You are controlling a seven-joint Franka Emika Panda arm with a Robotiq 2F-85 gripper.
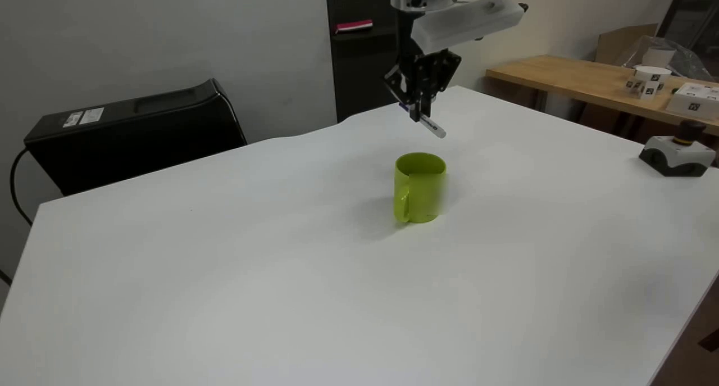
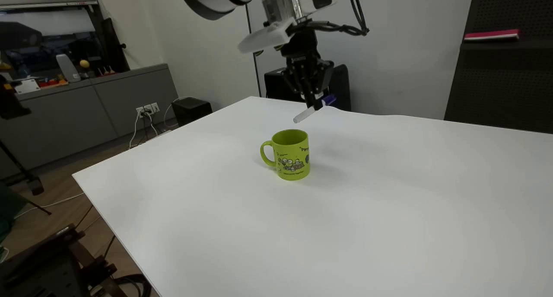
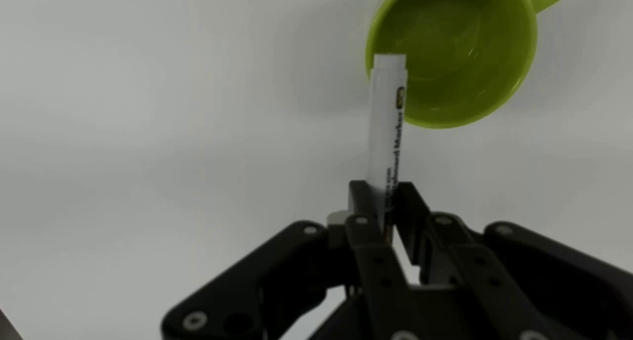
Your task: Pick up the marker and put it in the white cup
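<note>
I see a grey wall point(image 2: 410, 63), a low grey cabinet point(image 2: 129, 91), brown floor point(image 2: 65, 215), a white table point(image 1: 224, 290) and a wooden desk point(image 1: 561, 74).

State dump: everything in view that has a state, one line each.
Green mug: upright, nothing seen inside.
Marker: in the air, tilted, blue end higher, outside the mug.
Fingers: shut on the marker.
Black button: pressed or not, cannot tell.
Wall sockets: at least one plugged in.

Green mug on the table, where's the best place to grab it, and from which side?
Likely the handle, reached from its own side: the mug stands upright, the handle juts out sideways, and in the wrist view it points away from the marker held in the gripper.
</note>
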